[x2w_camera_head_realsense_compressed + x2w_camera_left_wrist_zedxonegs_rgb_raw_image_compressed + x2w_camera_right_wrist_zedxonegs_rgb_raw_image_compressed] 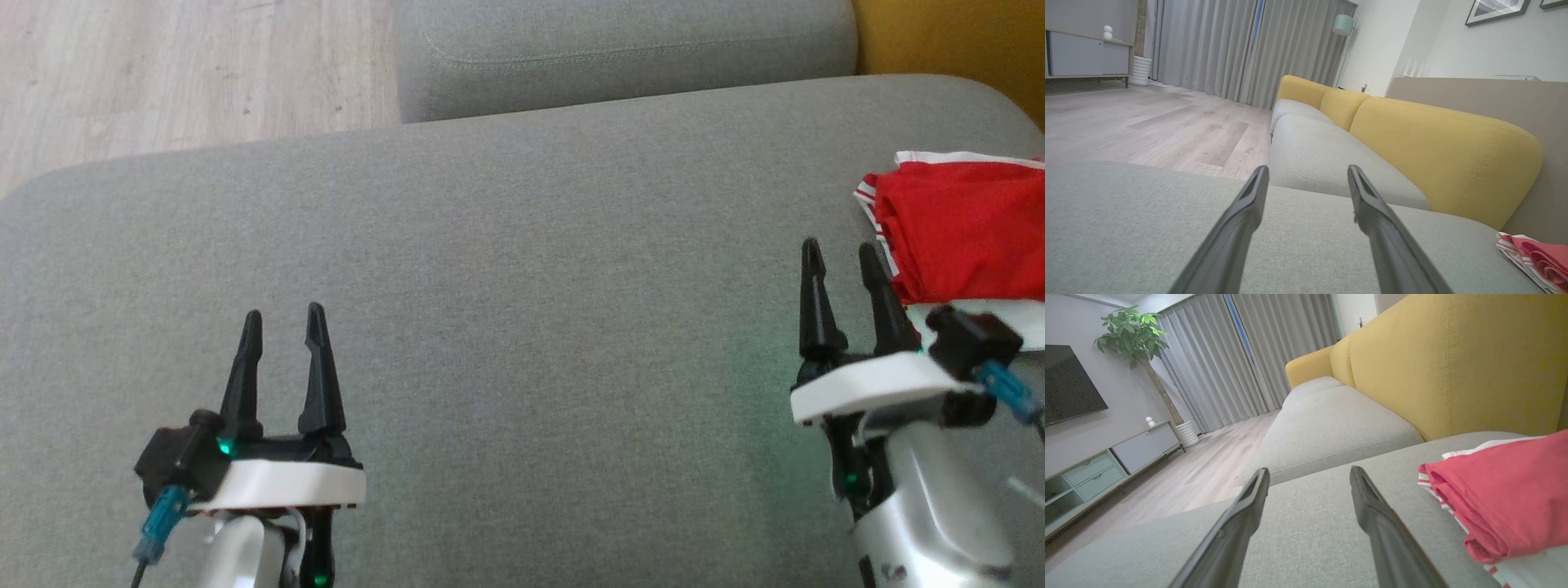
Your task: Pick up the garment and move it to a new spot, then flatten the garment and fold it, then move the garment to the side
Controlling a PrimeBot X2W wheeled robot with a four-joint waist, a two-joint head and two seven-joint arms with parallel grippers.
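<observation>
The garment (963, 229) is red with white striped trim, folded into a thick bundle at the right edge of the grey sofa seat (522, 269). It shows at the right in the right wrist view (1502, 490) and at the bottom right corner of the left wrist view (1535, 255). My right gripper (841, 255) hovers open just left of the garment, fingers apart and empty. My left gripper (284, 320) hangs open and empty over the seat's lower left, far from the garment.
A second grey seat cushion (620, 49) lies beyond the seat, with yellow backrests (1453, 367) along the right. Wood floor (180, 65) lies at the far left. A TV cabinet (1106, 465), plant (1133, 330) and curtains (1241, 49) stand across the room.
</observation>
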